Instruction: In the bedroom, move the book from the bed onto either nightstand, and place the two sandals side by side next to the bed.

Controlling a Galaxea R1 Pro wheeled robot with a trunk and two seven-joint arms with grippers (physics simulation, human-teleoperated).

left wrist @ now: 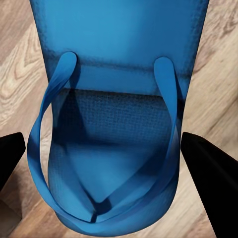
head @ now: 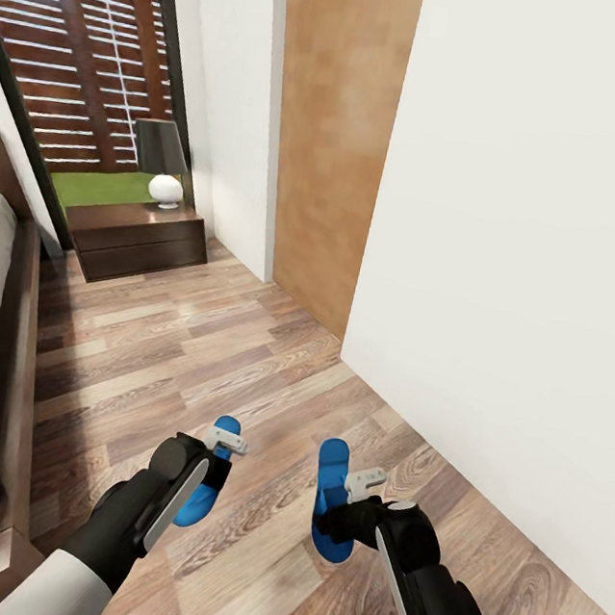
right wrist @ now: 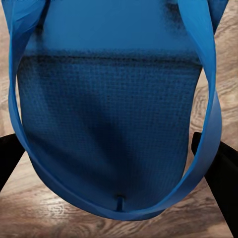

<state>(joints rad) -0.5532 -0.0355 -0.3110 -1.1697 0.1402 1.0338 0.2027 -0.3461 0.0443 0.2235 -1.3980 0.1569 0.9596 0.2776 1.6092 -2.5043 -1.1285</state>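
We see the two bright blue sandals on the wood-plank floor, one under each of our arms: the left sandal lies at the left pincer and the right sandal at the right pincer, the pair a little apart and roughly parallel, toes pointing back toward us. In the left wrist view the left sandal sits between the two dark fingers, which stand wide on either side of the sole with bare floor showing between finger and sandal, so we read that pincer as open and not clamped. In the right wrist view the right sandal likewise sits between the dark fingers, its thong strap looping around the sole's edge; the fingers stand spread at the sole's flanks, open around it. The bed, with dark wooden frame and off-white mattress, runs along our left, near the left sandal. Beyond it, at the head end, stands the dark wooden nightstand, carrying a lamp with a round white base. A white wall closes our right side, with a wooden panel further along it.
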